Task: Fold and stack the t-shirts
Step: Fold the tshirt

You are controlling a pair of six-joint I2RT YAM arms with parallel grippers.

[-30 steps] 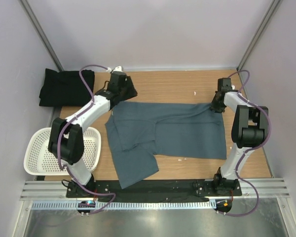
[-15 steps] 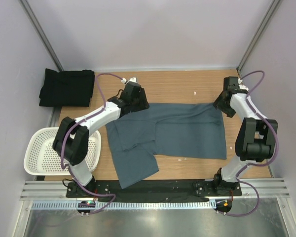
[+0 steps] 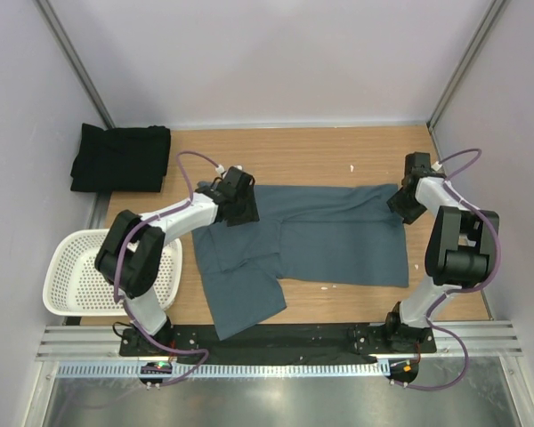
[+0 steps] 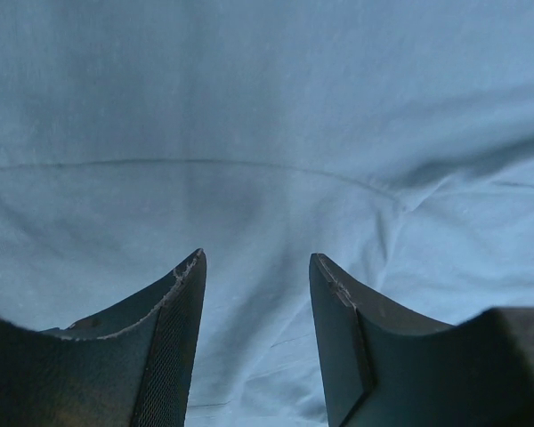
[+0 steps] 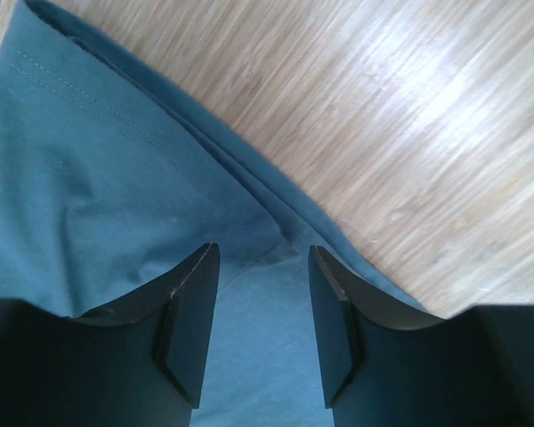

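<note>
The slate blue-grey t-shirt [image 3: 329,240] lies spread on the wooden table [image 3: 311,160], with one part reaching toward the near edge. My left gripper [image 3: 240,205] hovers over its far left part, jaws open. In the left wrist view only shirt cloth [image 4: 249,107] shows past the left gripper [image 4: 256,267]. My right gripper [image 3: 403,201] sits at the shirt's far right corner, open. In the right wrist view the right gripper [image 5: 262,258] straddles the hemmed shirt edge [image 5: 89,178] beside bare wood [image 5: 409,107]. The black t-shirt [image 3: 120,158] lies folded at the far left.
A white perforated basket [image 3: 71,276] stands at the left, half off the table's side, beside the left arm's elbow. Grey walls close the space on three sides. A black rail [image 3: 276,338] with both arm bases runs along the near edge.
The left gripper has moved from beyond the shirt's far left corner onto the cloth, toward the near side. The right gripper has shifted slightly right and nearer, and stands wider than a second ago.
</note>
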